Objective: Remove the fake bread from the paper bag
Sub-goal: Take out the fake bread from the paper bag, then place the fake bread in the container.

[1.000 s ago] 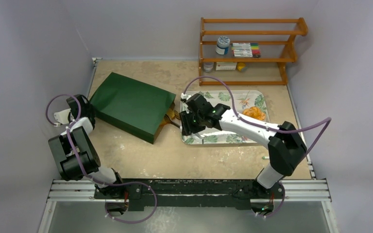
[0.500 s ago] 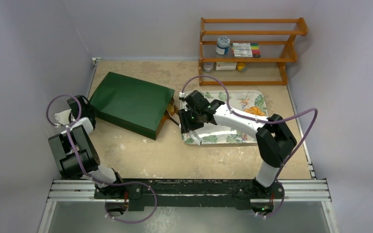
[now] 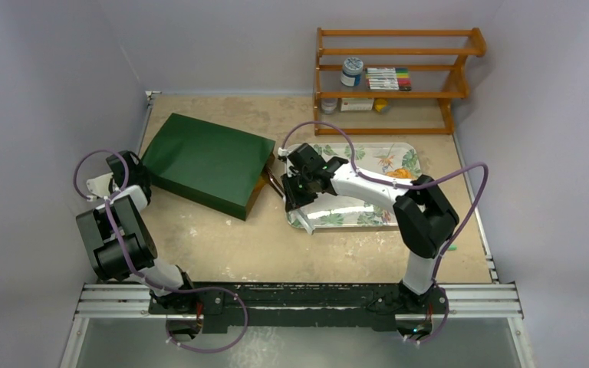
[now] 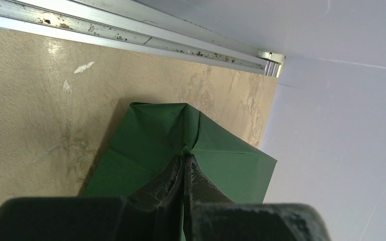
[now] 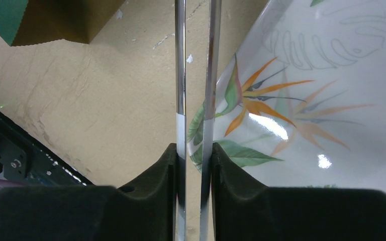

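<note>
right hand (image 5: 195, 154) grips tongs (image 5: 180, 75) near paper bag (image 3: 203, 161)

Black-and-white jointed arms (image 3: 368, 184), looping purple cables (image 3: 469, 178), black jaws

Nothing is legible: labels on the jar (image 3: 352, 71) and box (image 3: 357, 104) on the shelf (image 3: 399, 52) are too small.

One paper bag (image 3: 203, 162), one tray (image 3: 360, 216), one tongs (image 5: 180, 75)
</note>
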{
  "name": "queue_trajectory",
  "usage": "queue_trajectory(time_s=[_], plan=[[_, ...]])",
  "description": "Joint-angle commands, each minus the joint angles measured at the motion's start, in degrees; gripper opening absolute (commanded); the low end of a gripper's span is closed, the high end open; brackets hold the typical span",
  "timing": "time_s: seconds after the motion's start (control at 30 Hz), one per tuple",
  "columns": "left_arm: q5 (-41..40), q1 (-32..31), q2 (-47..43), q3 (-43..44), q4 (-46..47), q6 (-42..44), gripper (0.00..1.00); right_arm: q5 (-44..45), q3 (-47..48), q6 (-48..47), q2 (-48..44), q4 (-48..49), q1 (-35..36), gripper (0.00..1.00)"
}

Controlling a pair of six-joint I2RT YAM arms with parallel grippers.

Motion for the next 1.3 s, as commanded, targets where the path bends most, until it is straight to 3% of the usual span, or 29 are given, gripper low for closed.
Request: queue_trajectory(time_s=[0.0,0.17,0.8,1.27], plan=[[0.5,0.4,0.6,-0.3,2.5,0.7,0.0,-2.4,0.5,-1.0,-2.2,2.4,0.0,0.16],[0.7,0.4,0.5,-0.4,2.7,0.7,0.0,-0.2,0.3,-0.4,-4.5,2.2,0.0,0.0],[0.4,0.4,0.4,-1.0,4.3,-1.9,0.0,4.9,-10.5,7.3,-24.4,-5.0,0.0,0.0],[0.6,0.4,-0.3,-1.5,4.3,-1.6,0.0,13.7,-14.9,13.1,-36.3,-9.6,-2.7,0.0]])
